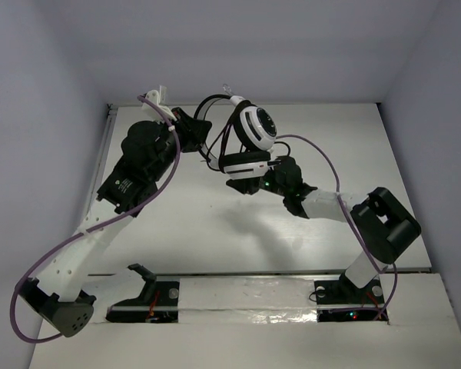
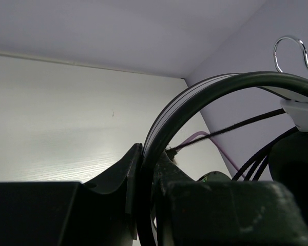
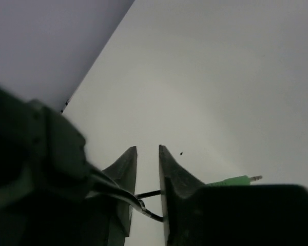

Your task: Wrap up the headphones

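While the overhead view takes in both arms at once, each wrist view adds a detail it cannot give.

Overhead view: the headphones (image 1: pixel 250 142) are held up above the white surface (image 1: pixel 215 223), between the two grippers, toward the far wall; one round black-ringed earcup faces up and right, the other hangs edge-on below it.

Left gripper (image 1: pixel 194 132): seen from above it meets the headband at the headphones' left side. Its own wrist view shows the fingers (image 2: pixel 124 174) pressed together on the headband (image 2: pixel 195 100), which rises from between them and arches to the right (white outer band, dark inner band).

Right gripper (image 1: pixel 270 178): seen from above it sits just below and right of the lower earcup, touching or nearly so; I cannot tell which. Its wrist view shows the two fingers (image 3: pixel 172 174) standing a little apart, with the thin black cable (image 3: pixel 146 195) crossing the narrow gap low down. Whether the fingers pinch it or it only passes between them I cannot tell.

Plug: a green-sleeved jack plug (image 3: pixel 233 180) pokes out beside the right finger, seen only in the right wrist view.

Cable loops: several black strands (image 2: pixel 256 161) hang at the right of the left wrist view, under the headband.

Purple robot cable (image 1: pixel 323 157): arcs from the right arm's wrist past the headphones.
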Controlling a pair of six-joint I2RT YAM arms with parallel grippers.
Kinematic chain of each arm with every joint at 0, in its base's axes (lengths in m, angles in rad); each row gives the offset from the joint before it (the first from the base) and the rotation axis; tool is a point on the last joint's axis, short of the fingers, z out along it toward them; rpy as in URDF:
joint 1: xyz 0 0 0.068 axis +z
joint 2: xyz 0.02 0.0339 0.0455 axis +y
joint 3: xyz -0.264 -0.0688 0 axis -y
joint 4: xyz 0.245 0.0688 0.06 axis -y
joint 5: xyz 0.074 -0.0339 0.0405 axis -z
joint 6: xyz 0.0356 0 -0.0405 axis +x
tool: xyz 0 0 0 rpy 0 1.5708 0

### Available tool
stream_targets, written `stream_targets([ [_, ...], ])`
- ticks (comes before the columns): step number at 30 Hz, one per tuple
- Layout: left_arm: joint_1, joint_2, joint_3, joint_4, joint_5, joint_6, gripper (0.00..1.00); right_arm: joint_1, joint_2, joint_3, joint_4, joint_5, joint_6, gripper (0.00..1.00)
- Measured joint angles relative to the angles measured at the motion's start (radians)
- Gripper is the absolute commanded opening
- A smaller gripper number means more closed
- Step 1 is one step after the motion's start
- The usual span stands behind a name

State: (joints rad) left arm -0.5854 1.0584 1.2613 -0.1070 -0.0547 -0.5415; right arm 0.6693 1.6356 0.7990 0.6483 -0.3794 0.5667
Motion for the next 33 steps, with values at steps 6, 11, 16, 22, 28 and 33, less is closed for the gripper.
stream_targets([
  [6, 0.000, 0.007, 0.000, 0.003, -0.058, -0.004, 0.00, 0.007, 0.002, -0.013, 0.009, 0.003, 0.003, 0.02],
  [11, -0.002, 0.014, 0.003, 0.005, -0.233, -0.006, 0.00, 0.067, -0.002, -0.011, -0.057, 0.049, -0.004, 0.00],
  [16, -0.001, 0.032, -0.081, 0.056, -0.435, -0.037, 0.00, 0.212, -0.021, 0.040, -0.272, 0.185, -0.024, 0.00],
  [22, 0.005, 0.175, -0.130, 0.074, -0.594, -0.065, 0.00, 0.370, -0.021, 0.150, -0.548, 0.349, -0.034, 0.00],
  [28, 0.003, 0.277, -0.141, 0.055, -0.684, -0.044, 0.00, 0.451, -0.055, 0.188, -0.783, 0.484, -0.028, 0.00],
  [33, 0.004, 0.307, -0.182, 0.067, -0.703, -0.030, 0.00, 0.491, -0.076, 0.311, -0.995, 0.543, -0.042, 0.00],
])
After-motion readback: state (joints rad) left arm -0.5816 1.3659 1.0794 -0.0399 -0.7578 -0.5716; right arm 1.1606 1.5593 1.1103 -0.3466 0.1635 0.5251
